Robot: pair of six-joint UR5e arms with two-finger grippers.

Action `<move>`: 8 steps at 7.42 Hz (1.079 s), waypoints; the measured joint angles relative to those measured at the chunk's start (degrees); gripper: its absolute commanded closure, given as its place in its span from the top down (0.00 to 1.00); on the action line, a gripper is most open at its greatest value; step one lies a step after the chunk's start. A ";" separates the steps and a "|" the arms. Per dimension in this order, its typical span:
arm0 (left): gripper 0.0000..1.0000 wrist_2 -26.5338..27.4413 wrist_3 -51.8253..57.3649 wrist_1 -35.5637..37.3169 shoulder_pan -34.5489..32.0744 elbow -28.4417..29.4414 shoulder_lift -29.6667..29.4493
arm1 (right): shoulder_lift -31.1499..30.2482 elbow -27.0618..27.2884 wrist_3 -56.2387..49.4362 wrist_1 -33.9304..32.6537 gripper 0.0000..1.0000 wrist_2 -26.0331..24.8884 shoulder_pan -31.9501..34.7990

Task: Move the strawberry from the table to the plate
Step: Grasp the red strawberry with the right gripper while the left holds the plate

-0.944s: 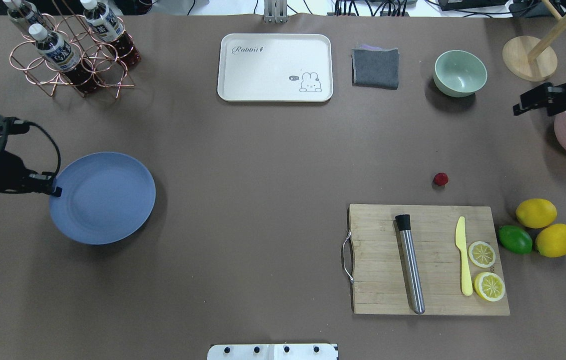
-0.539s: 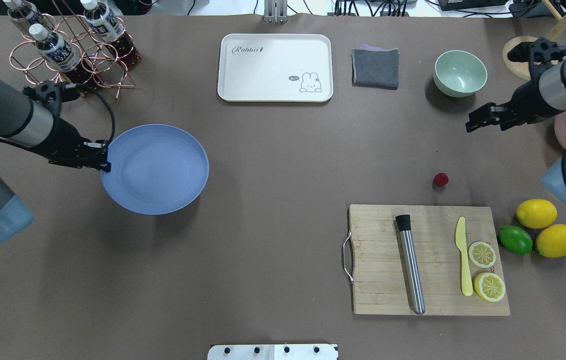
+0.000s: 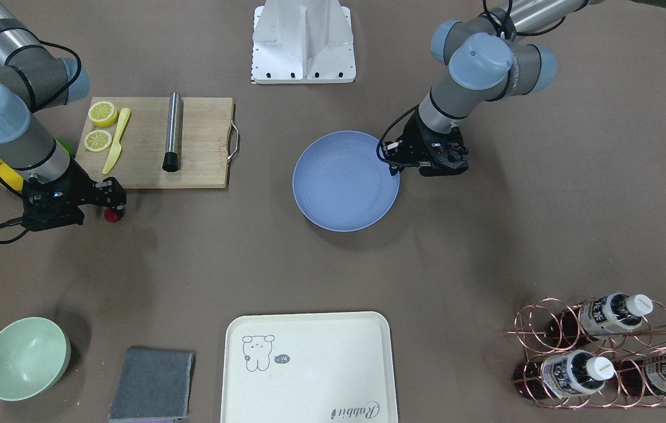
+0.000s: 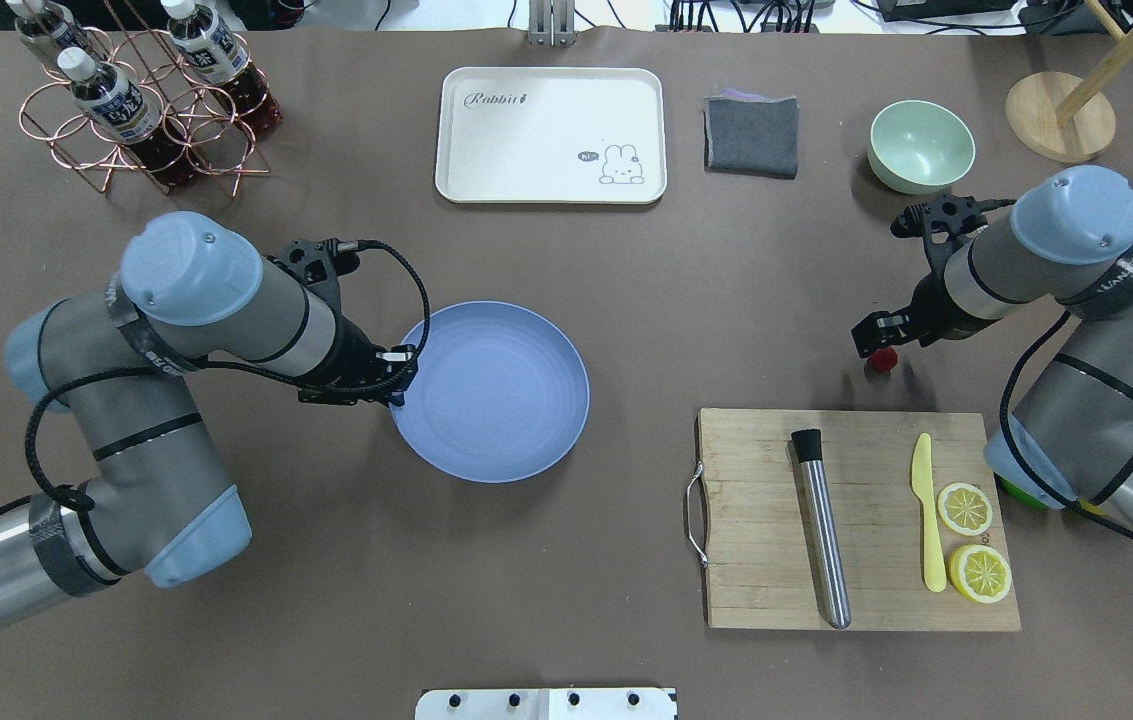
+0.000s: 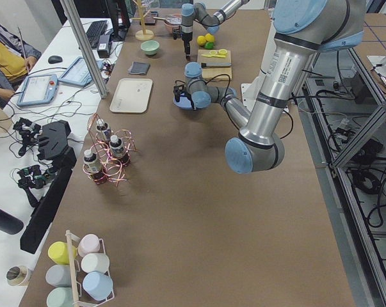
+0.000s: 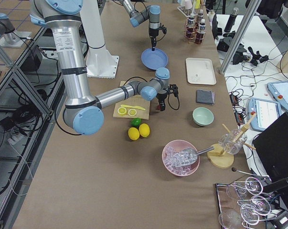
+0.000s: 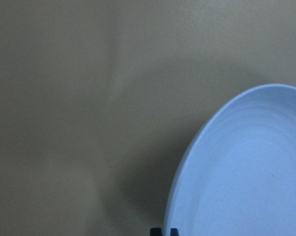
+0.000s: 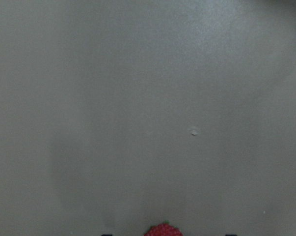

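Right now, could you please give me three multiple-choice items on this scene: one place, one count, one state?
1. The tiny dark-red bumpy strawberry lies: A in the green bowl; B on the brown-grey table; C on the cream tray.
2. Yellow lemon halves on the wooden cutting board: A four; B three; C two.
3. The left pincer: A grips the round blue-grey plate's rim; B hangs open; C holds a bottle.
Answers: B, it sits on bare table; C, two cut faces show; A, it clamps the rim.
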 measured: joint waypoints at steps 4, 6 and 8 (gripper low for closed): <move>0.92 3.13 -2.07 -0.48 2.15 1.80 -1.75 | 0.05 -0.23 -0.87 -0.28 0.00 0.63 -0.23; 0.96 4.78 -2.15 -0.66 2.96 1.84 -1.77 | 2.08 -0.10 -1.18 -1.95 0.00 2.49 1.65; 0.97 4.83 -1.91 -0.67 1.83 1.45 -1.70 | 8.42 0.24 -0.12 -7.00 0.00 4.78 2.45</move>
